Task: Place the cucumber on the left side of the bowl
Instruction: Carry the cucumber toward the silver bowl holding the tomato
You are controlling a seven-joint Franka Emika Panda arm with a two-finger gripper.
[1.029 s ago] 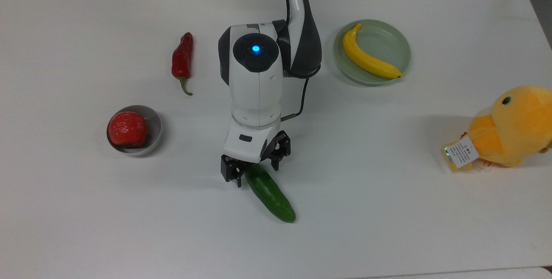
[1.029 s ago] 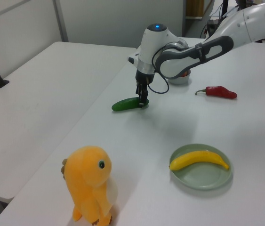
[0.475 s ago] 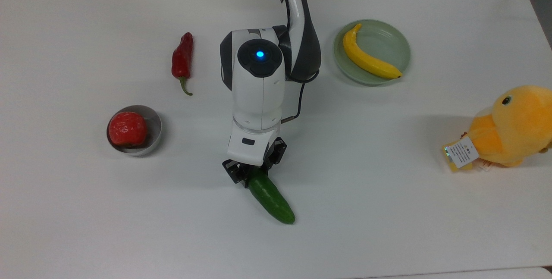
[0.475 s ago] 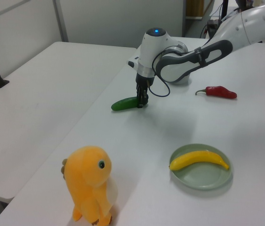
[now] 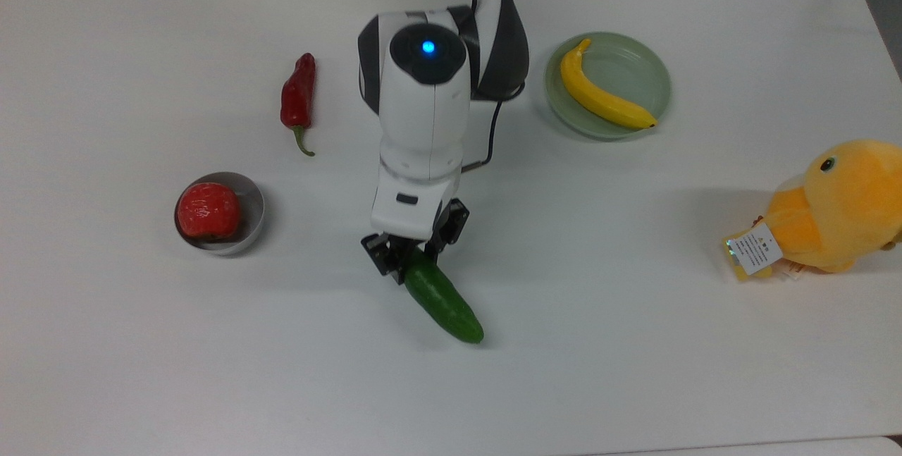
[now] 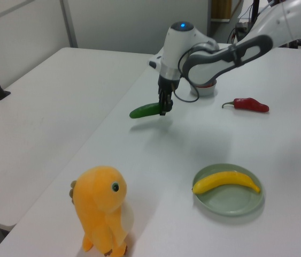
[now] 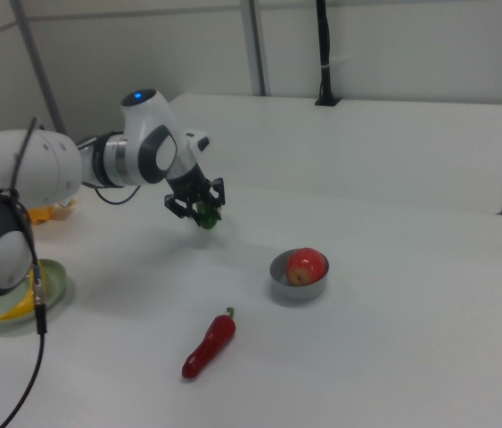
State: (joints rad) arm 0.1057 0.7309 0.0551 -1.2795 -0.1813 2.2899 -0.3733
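Right, from the top view the gripper has its jaws clamped on one end of the cucumber, which sticks out away from the arm, well to the top view's right of the bowl that holds a red fruit; gripping near an end probably leaves the long body free to swing round. In the left view the cucumber hangs clear of the table with its shadow beneath, so it looks ready to carry; bare tabletop lies on the bowl's sides. In the right view the chili lies near the bowl, worth steering around.
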